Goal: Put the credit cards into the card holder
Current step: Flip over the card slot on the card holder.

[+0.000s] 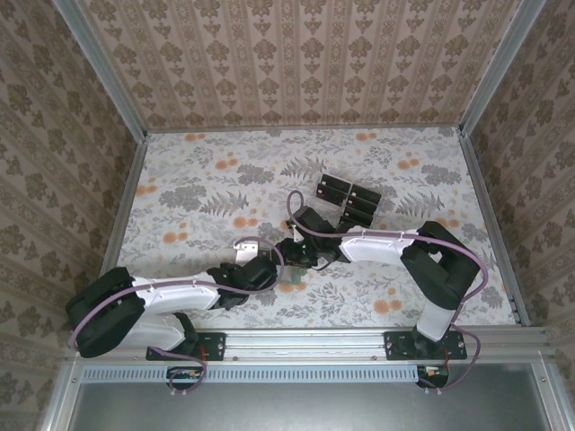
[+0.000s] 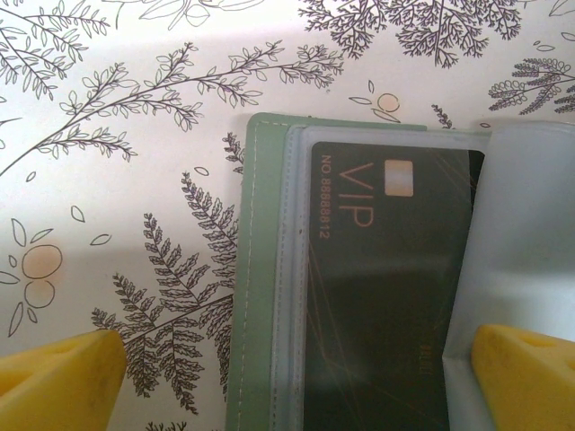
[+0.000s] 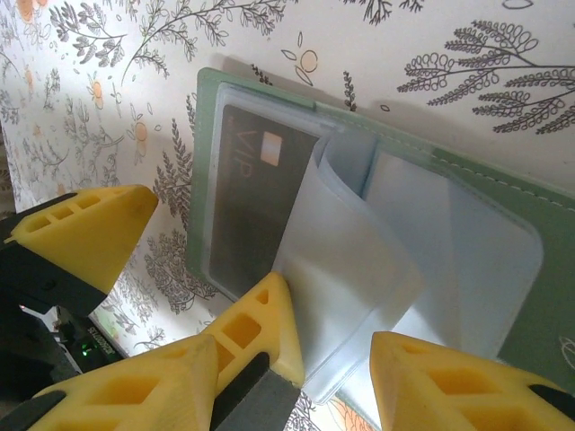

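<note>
The card holder (image 1: pixel 294 281) lies open on the flowered worktop (image 1: pixel 198 189), just below the middle of the top view, where the two arms meet. The remaining credit cards (image 1: pixel 348 197) sit in a dark cluster above and to the right of it, well apart from both claws.

In the left wrist view the green holder fills the centre and right of the frame. A black card (image 2: pixel 386 287) printed "VIP" is tucked in its clear sleeve (image 2: pixel 292 296). The left claw (image 2: pixel 292 377) is spread wide. One yellow fingertip (image 2: pixel 58 377) stands over the bare worktop at the lower left, and the other is at the lower right, by the card's right edge.

In the right wrist view a loose clear flap (image 3: pixel 350 269) curls up from the holder's middle. The right claw (image 3: pixel 305 382) stands partly apart at the bottom of the frame, with the flap's lower edge in the gap between its fingers. Contact with the flap cannot be told.
</note>
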You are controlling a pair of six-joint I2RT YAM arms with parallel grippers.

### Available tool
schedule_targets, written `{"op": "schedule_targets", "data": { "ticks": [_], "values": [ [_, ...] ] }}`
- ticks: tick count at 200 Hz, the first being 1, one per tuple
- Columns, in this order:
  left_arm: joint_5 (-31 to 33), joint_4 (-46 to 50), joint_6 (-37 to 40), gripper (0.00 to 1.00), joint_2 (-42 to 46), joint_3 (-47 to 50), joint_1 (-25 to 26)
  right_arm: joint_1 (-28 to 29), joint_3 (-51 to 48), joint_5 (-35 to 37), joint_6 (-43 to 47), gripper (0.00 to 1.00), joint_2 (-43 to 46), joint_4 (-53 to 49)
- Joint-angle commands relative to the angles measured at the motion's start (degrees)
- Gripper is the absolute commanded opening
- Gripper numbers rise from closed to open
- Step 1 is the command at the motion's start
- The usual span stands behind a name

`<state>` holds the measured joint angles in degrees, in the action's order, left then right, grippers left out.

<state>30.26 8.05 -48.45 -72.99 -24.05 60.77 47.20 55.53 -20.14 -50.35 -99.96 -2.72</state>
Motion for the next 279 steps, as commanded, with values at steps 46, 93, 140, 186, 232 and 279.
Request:
{"op": "schedule_targets", "data": {
  "ticks": [46, 93, 140, 186, 232, 279],
  "values": [
    [1.4, 2.4, -0.8, 1.00, 0.7, 1.1, 0.4, 0.3, 0.7, 0.4, -1.2, 0.49, -2.3, 2.3],
    [1.4, 2.6, -0.8, 1.00, 0.7, 1.0, 0.4, 0.3, -0.2, 0.5, -1.3, 0.49, -3.7, 2.9],
    [1.4, 2.6, -0.8, 1.00, 0.8, 1.0, 0.4, 0.2, -0.3, 0.3, -1.6, 0.49, -5.4, 3.9],
    [1.4, 2.9, -0.6, 1.00, 1.4, 0.9, 0.4, 0.0, 0.4, -0.7, -1.8, 0.49, -5.6, 5.7],
    [2.0, 4.4, -0.2, 1.00, 4.5, 0.5, 0.4, 0.0, 0.8, -2.4, -3.0, 0.49, -4.6, 8.6],
    [3.9, 7.3, -0.7, 1.00, 12.2, 0.9, 0.4, 0.0, 2.8, -2.9, -3.6, 0.49, -3.7, 7.7]
  ]
}}
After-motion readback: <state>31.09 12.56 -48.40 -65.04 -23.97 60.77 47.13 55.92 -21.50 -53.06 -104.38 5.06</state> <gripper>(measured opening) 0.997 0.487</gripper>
